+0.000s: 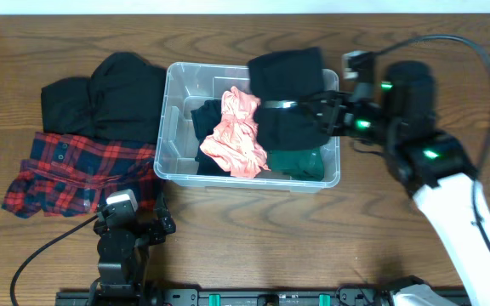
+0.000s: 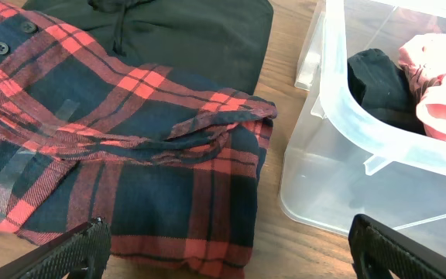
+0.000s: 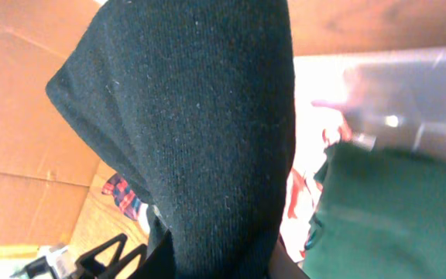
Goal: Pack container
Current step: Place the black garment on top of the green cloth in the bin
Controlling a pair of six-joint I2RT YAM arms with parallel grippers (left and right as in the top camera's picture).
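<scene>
The clear plastic container [image 1: 177, 161] stands mid-table and holds a pink garment [image 1: 236, 132], a dark garment and a green garment [image 1: 300, 161]. It also shows in the left wrist view [image 2: 347, 108]. My right gripper [image 1: 313, 109] is shut on a black knit garment [image 1: 286, 81] and holds it over the container's right half; in the right wrist view the black knit garment [image 3: 207, 132] fills the middle of the frame. My left gripper [image 2: 227, 248] is open and empty, low near the front edge, over the hem of a red plaid shirt [image 2: 130, 139].
A black hoodie [image 1: 109, 93] and the red plaid shirt [image 1: 75, 174] lie on the wooden table left of the container. The left arm base [image 1: 122, 246] sits at the front edge. A cable loops at the far right.
</scene>
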